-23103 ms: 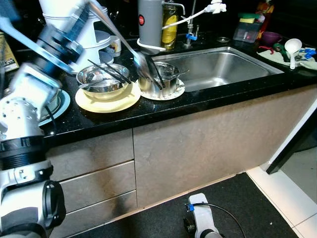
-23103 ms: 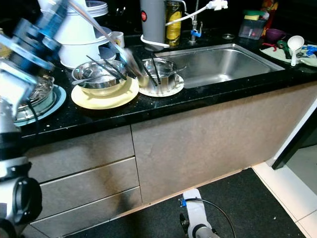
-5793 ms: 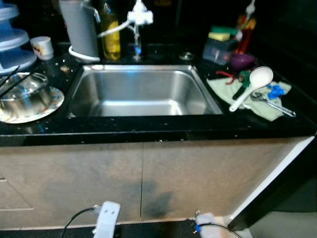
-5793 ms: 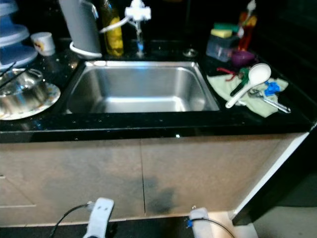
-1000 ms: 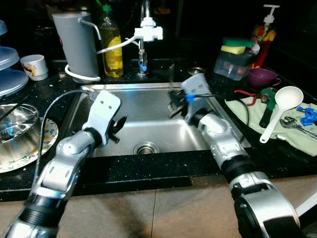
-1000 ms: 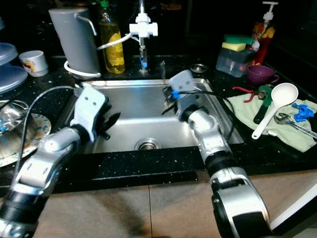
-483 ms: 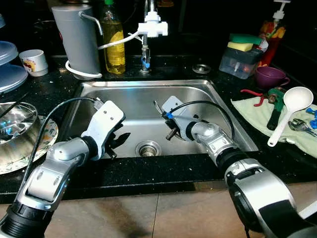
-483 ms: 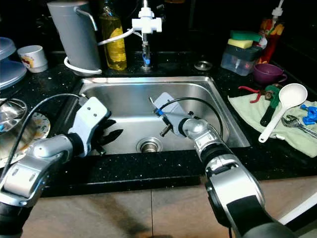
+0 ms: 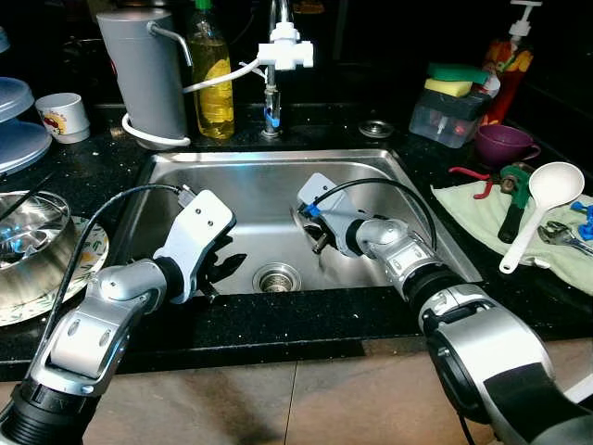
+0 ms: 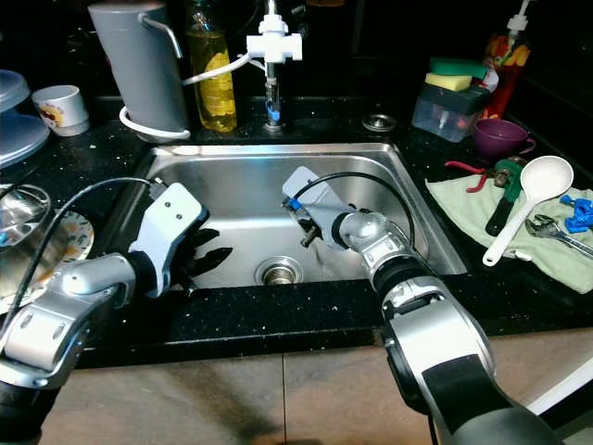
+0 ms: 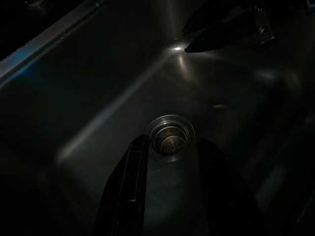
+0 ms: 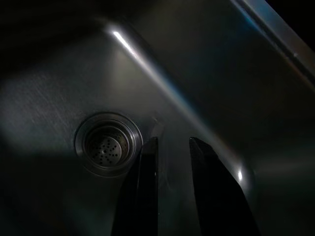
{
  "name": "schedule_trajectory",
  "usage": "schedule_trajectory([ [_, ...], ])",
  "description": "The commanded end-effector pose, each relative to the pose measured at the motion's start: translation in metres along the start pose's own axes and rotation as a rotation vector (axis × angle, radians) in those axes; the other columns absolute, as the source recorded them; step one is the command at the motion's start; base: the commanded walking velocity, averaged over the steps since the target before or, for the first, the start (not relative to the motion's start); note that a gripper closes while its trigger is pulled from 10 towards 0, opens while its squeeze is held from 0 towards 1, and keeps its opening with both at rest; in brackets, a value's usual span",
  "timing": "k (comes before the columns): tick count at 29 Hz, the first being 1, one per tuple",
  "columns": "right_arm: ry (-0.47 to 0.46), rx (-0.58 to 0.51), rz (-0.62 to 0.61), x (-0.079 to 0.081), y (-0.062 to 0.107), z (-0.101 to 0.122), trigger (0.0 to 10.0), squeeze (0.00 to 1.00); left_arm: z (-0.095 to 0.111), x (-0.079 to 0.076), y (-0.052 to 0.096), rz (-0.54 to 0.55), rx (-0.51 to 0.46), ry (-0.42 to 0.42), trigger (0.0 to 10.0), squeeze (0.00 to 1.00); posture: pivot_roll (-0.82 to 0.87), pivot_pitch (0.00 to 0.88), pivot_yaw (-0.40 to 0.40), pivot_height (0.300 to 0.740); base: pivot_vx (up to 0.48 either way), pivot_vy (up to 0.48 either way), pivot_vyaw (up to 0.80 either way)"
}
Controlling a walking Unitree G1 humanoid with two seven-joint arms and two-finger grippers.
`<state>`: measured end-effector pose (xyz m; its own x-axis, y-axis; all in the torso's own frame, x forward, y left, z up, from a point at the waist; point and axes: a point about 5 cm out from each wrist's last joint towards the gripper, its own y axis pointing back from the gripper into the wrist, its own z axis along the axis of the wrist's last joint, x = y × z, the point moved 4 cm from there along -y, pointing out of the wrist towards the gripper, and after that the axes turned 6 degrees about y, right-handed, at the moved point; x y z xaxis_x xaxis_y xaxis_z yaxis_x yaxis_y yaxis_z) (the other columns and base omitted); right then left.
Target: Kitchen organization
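Inside the sink (image 9: 389,181), both wrist views reveal parted fingers near the drain (image 11: 170,138).

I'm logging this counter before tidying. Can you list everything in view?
Sink: one, steel, centre, drain in its floor.
Tap: one, white, behind sink.
Jug: one, grey, back left.
Bottle: one, yellow, beside jug.
Cup: one, white, far left.
Bowl: one, steel, on plate, left.
Box: one, clear, sponge on top, back right.
Purple cup: one, right.
Ladle: one, white, on cloth.
Left end effector: open, over sink.
Right end effector: open, over sink.
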<state>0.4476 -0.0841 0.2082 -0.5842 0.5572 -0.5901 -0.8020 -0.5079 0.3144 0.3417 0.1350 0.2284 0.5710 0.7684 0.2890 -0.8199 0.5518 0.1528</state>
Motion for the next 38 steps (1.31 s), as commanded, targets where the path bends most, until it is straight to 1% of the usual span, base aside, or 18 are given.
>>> schedule_trajectory([
  [1, 0.003, 0.013, -0.004, -0.001, 0.0, -0.003, 10.0, 0.03, -0.002, -0.001, 0.001, -0.008, 0.013, 0.001, 10.0, 0.0, -0.01, 0.133, -0.046, 0.74, 0.0, 0.0, 0.0],
  [2, -0.039, -0.014, -0.029, -0.005, 0.001, 0.001, 10.0, 0.0, 0.0, 0.0, 0.0, 0.003, 0.002, 0.015, 10.0, 0.0, -0.01, 0.133, -0.046, 0.74, 0.0, 0.0, 0.0],
  [3, -0.039, -0.014, -0.029, -0.005, 0.001, 0.001, 10.0, 0.0, 0.0, 0.0, 0.0, 0.003, 0.002, 0.015, 10.0, 0.0, -0.01, 0.133, -0.046, 0.74, 0.0, 0.0, 0.0],
  [4, -0.116, -0.064, -0.077, -0.014, 0.003, 0.007, 10.0, 0.0, 0.003, 0.002, -0.001, 0.02, -0.02, 0.025, 10.0, 0.0, -0.01, 0.132, -0.044, 0.74, 0.0, 0.0, 0.0],
  [9, -0.28, -0.196, -0.17, -0.035, 0.011, 0.022, 10.0, 0.0, 0.01, 0.003, -0.002, 0.036, -0.07, 0.053, 10.0, 0.0, -0.01, 0.132, -0.041, 0.74, 0.0, 0.0, 0.0],
  [12, -0.478, -0.398, -0.207, -0.055, 0.024, 0.042, 10.0, 0.0, 0.021, 0.0, -0.001, 0.029, -0.147, 0.105, 10.0, 0.0, -0.01, 0.131, -0.042, 0.74, 0.0, 0.0, 0.0],
  [14, -0.574, -0.516, -0.206, -0.066, 0.034, 0.049, 10.0, 0.0, 0.026, -0.007, 0.0, -0.014, -0.184, 0.141, 10.0, 0.0, -0.01, 0.131, -0.042, 0.74, 0.0, 0.0, 0.0],
  [15, -0.574, -0.516, -0.206, -0.066, 0.034, 0.049, 10.0, 0.0, 0.026, -0.007, 0.0, -0.014, -0.184, 0.141, 10.0, 0.0, -0.01, 0.131, -0.042, 0.74, 0.0, 0.0, 0.0],
  [17, -0.668, -0.66, -0.161, -0.072, 0.046, 0.054, 10.0, 0.0, 0.032, -0.018, 0.003, -0.085, -0.219, 0.165, 10.0, 0.0, -0.01, 0.131, -0.04, 0.74, 0.0, 0.0, 0.0],
  [18, -0.668, -0.66, -0.161, -0.072, 0.046, 0.054, 10.0, 0.0, 0.032, -0.018, 0.003, -0.085, -0.219, 0.165, 10.0, 0.0, -0.01, 0.131, -0.04, 0.74, 0.0, 0.0, 0.0],
  [19, -0.72, -0.77, -0.103, -0.069, 0.056, 0.054, 10.0, 0.0, 0.035, -0.024, 0.005, -0.114, -0.252, 0.184, 10.0, 0.0, -0.01, 0.131, -0.037, 0.74, 0.0, 0.0, 0.0],
  [22, -0.715, -0.799, -0.085, -0.06, 0.061, 0.048, 10.0, 0.0, 0.034, -0.024, 0.005, -0.102, -0.264, 0.198, 10.0, 0.0, -0.02, 0.131, -0.033, 0.74, 0.0, 0.0, 0.0],
  [26, -0.633, -0.704, -0.273, -0.042, 0.065, 0.021, 10.0, 0.0, 0.036, -0.007, -0.001, 0.07, -0.313, 0.248, 10.0, 0.0, -0.03, 0.127, -0.022, 0.74, 0.0, 0.0, 0.0],
  [28, -0.611, -0.709, -0.329, -0.036, 0.069, 0.02, 10.0, 0.0, 0.036, 0.0, -0.002, 0.136, -0.325, 0.274, 10.0, 0.0, -0.04, 0.126, -0.022, 0.74, 0.0, 0.0, 0.0],
  [30, -0.585, -0.723, -0.364, -0.027, 0.076, 0.02, 10.0, 0.0, 0.034, 0.004, -0.005, 0.195, -0.313, 0.244, 10.0, 0.0, -0.04, 0.122, -0.022, 0.74, 0.0, 0.0, 0.0],
  [32, -0.581, -0.725, -0.372, -0.025, 0.077, 0.02, 10.0, 0.0, 0.032, 0.003, -0.006, 0.202, -0.299, 0.227, 10.0, 0.0, -0.04, 0.121, -0.022, 0.74, 0.0, 0.0, 0.0],
  [34, -0.621, -0.742, -0.391, -0.023, 0.084, 0.021, 10.0, 0.0, 0.032, 0.004, -0.008, 0.219, -0.301, 0.223, 10.0, 0.0, -0.05, 0.117, -0.021, 0.74, 0.0, 0.0, 0.0],
  [38, -0.628, -0.743, -0.391, -0.022, 0.085, 0.021, 10.0, 0.0, 0.032, 0.004, -0.008, 0.224, -0.302, 0.222, 10.0, 0.0, -0.05, 0.116, -0.021, 0.74, 0.0, 0.0, 0.0],
])
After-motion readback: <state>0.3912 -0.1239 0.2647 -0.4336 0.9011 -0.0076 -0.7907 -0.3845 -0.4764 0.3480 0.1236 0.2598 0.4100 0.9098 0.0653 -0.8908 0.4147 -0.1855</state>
